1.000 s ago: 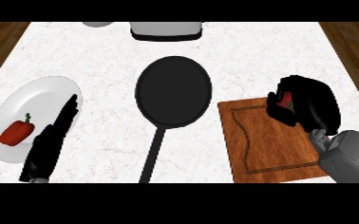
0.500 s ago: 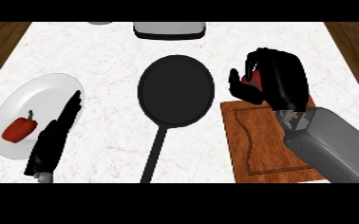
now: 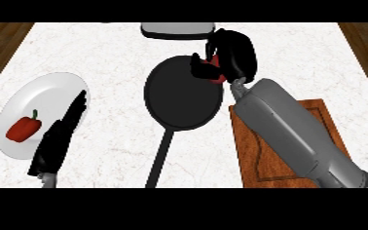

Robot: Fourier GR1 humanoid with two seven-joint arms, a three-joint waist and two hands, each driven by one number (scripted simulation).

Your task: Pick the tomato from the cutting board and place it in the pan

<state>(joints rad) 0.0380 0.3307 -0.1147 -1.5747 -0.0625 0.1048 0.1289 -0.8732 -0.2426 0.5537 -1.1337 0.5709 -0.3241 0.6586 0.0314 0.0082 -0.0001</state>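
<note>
Carrying the tomato [image 3: 212,71] over the pan's far right rim.

Your right hand [image 3: 233,58] has its fingers curled round the tomato, holding it at the upper right edge of the pan [image 3: 183,95], off the cutting board [image 3: 320,126]. Watch the release point: let go here and, in my judgement, the fruit could strike the rim and roll out onto the counter [image 3: 108,48] (round things wander), perhaps toward the grey dish [image 3: 178,29] behind. Bring it further over the pan's middle first. Your left hand [image 3: 61,139] rests with straight fingers beside the plate [image 3: 54,85] holding the red pepper [image 3: 24,129].
</note>
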